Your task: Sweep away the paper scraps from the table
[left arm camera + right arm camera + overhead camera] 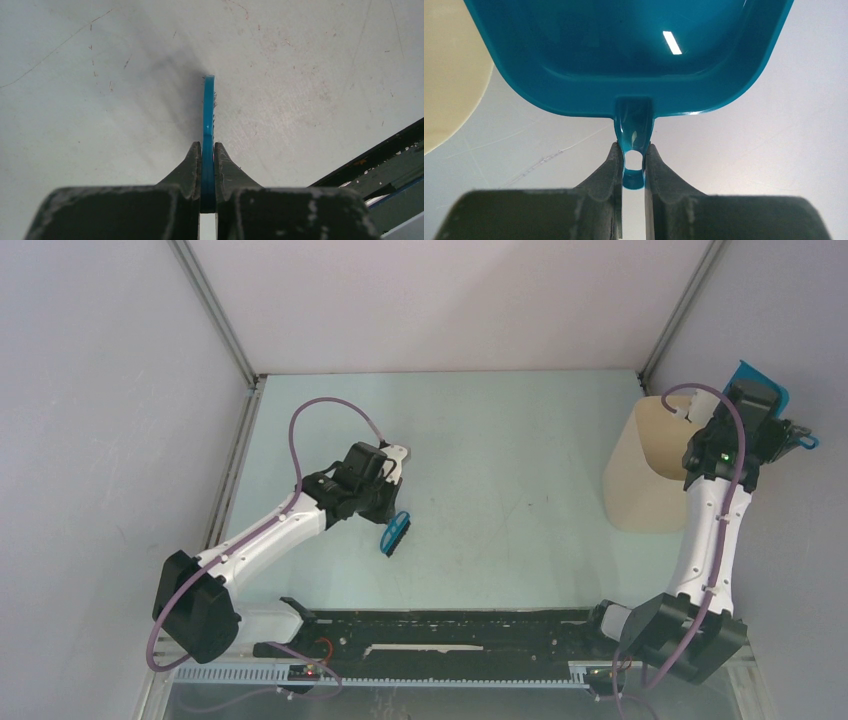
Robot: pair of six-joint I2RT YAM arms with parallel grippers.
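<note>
My left gripper (394,523) is clenched on the brush (396,534), left of centre on the table (500,430). The rail (232,465) lies at its 9 o'clock, with open surface toward 3. From above I see the brush's long axis run 1 to 7 o'clock; the left wrist shows it edge-on, pointing to 12. Far right, the right gripper (633,152) pinches the dustpan (634,50) by its handle, clear only from the wrist, by the bin's (640,480) 2 o'clock rim.
</note>
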